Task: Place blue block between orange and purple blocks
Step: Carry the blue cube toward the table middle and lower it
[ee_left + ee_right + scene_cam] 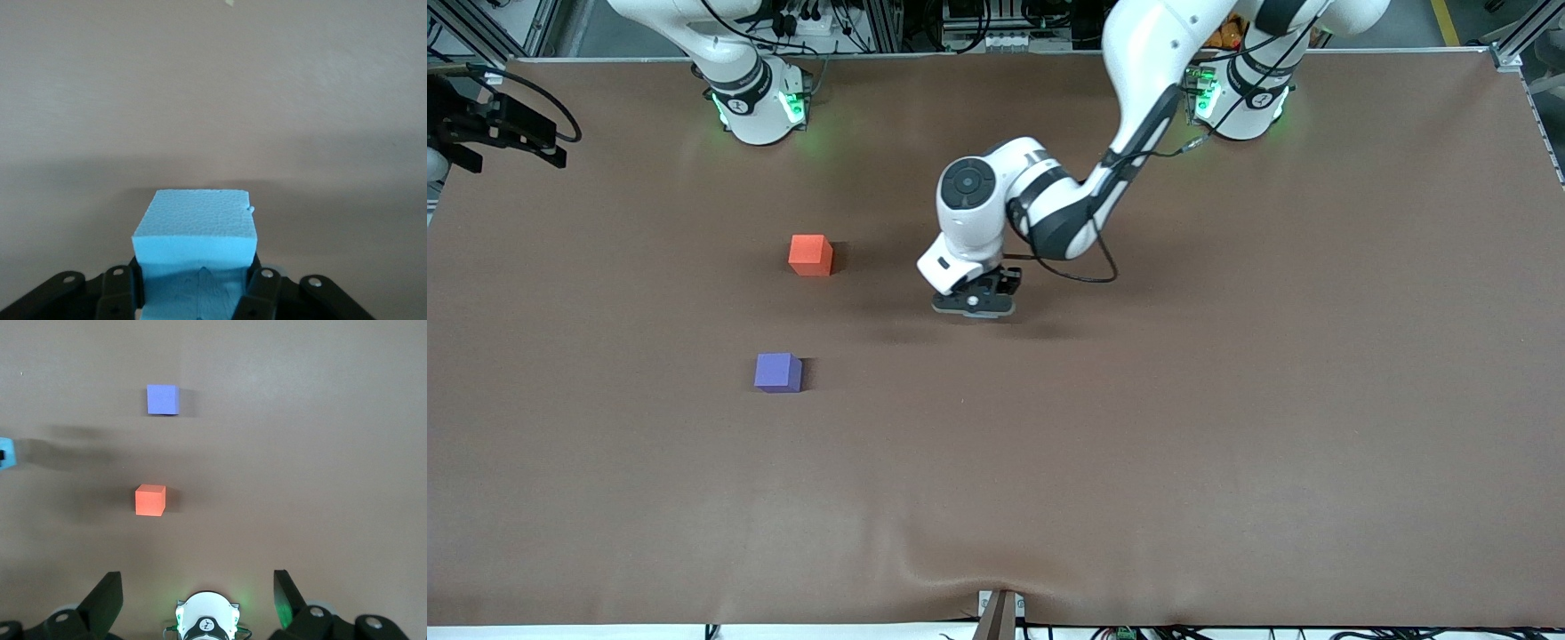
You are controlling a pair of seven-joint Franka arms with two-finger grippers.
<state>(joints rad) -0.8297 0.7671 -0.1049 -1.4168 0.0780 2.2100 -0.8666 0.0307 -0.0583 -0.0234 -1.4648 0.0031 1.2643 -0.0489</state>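
My left gripper (974, 305) is shut on the blue block (195, 230), a light sky-blue cube clamped between both black fingers (261, 288). It hangs over the middle of the table, toward the left arm's end from the other two cubes. From the front the hand hides the blue block. The orange block (810, 254) and the purple block (778, 372) rest apart on the brown cloth, the purple one nearer the front camera. Both also show in the right wrist view as orange block (150, 500) and purple block (163, 399). High above its own base, my right gripper (197, 585) waits open with nothing in it.
A brown cloth (1227, 400) covers the whole table, with a small ridge near its front edge (996, 578). The two arm bases (758, 105) stand along the edge farthest from the front camera. A bare gap of cloth lies between the orange and purple cubes.
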